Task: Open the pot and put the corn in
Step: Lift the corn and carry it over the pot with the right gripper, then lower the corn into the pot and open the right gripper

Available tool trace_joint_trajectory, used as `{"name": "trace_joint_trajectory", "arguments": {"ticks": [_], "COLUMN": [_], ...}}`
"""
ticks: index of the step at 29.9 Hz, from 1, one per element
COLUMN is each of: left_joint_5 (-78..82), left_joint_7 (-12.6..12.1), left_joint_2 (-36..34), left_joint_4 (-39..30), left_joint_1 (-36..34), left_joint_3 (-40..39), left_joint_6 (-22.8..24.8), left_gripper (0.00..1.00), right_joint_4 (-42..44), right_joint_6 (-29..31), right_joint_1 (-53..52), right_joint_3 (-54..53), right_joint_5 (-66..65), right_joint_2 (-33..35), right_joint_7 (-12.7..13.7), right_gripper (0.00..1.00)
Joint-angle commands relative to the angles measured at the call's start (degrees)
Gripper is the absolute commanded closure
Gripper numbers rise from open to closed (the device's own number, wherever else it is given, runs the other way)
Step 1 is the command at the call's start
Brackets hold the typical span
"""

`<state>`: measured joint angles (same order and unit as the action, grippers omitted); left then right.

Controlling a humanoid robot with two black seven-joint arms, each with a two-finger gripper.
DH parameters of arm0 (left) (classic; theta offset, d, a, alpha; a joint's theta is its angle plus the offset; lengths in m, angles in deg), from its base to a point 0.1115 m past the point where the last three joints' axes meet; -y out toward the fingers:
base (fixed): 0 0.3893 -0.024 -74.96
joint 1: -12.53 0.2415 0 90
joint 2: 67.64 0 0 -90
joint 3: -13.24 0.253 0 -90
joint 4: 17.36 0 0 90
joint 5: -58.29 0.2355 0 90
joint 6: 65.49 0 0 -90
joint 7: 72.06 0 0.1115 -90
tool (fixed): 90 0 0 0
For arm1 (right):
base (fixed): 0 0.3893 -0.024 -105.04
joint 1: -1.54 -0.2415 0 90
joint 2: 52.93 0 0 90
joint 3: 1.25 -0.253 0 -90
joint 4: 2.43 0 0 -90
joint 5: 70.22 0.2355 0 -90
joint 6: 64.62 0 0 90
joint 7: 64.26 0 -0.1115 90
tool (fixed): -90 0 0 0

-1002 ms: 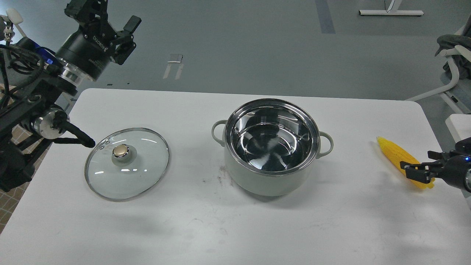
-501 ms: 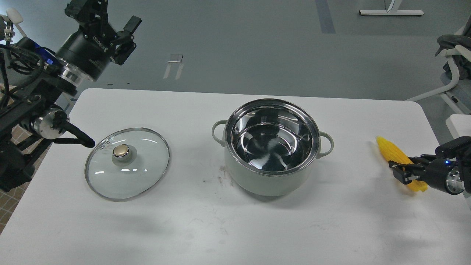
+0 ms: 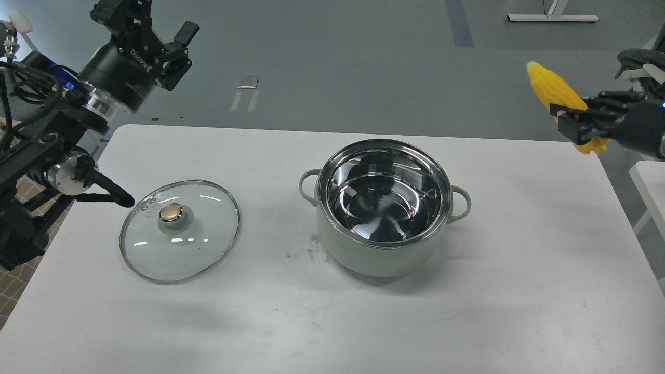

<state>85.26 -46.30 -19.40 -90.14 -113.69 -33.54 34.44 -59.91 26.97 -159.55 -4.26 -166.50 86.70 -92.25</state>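
The pale grey-green pot [image 3: 383,249] stands open in the middle of the white table [image 3: 467,311], its shiny steel inside empty. Its glass lid [image 3: 180,230] with a brass-coloured knob lies flat on the table to the left. My right gripper [image 3: 571,122] is shut on the yellow corn [image 3: 552,88] and holds it high in the air, to the right of the pot and above the table's far right corner. My left gripper [image 3: 161,31] is open and empty, raised at the top left, behind and above the lid.
A dark smudge [image 3: 311,248] marks the table just left of the pot. A white frame and a chair [image 3: 641,104] stand off the table at the right. Grey floor lies beyond the far edge.
My right gripper closed on the corn on the table at the right edge and has lifted it high. The left arm, lid and pot have not moved.
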Motion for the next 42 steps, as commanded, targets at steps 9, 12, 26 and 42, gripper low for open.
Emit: {"name": "trace_joint_trajectory", "arguments": {"ticks": [9,12,26,42], "left_joint_5": [0.09,0.09,0.09,0.18], "left_joint_7": [-0.27,-0.27,-0.27,-0.27], "left_joint_2": [0.72,0.81,0.89,0.98], "left_joint_4": [0.01,0.1,0.01,0.01], "left_joint_1": [-0.09,-0.09,0.0,0.09], "left_joint_3": [0.11,0.11,0.11,0.11], "left_joint_6": [-0.08,-0.08,0.0,0.0], "left_gripper": [0.06,0.06,0.06,0.06], "right_joint_4": [-0.54,-0.54,-0.62,-0.36], "right_joint_6": [1.57,2.1,2.19,2.1], "right_joint_1": [-19.17,-19.35,-17.24,-14.96], "right_joint_3": [22.25,26.81,33.34,34.21], "right_joint_5": [8.83,8.83,8.74,8.83], "right_joint_2": [-24.03,-29.23,-31.62,-32.93], "right_joint_7": [-0.01,-0.01,-0.01,-0.01], "right_gripper": [0.94,0.94,0.91,0.66]}}
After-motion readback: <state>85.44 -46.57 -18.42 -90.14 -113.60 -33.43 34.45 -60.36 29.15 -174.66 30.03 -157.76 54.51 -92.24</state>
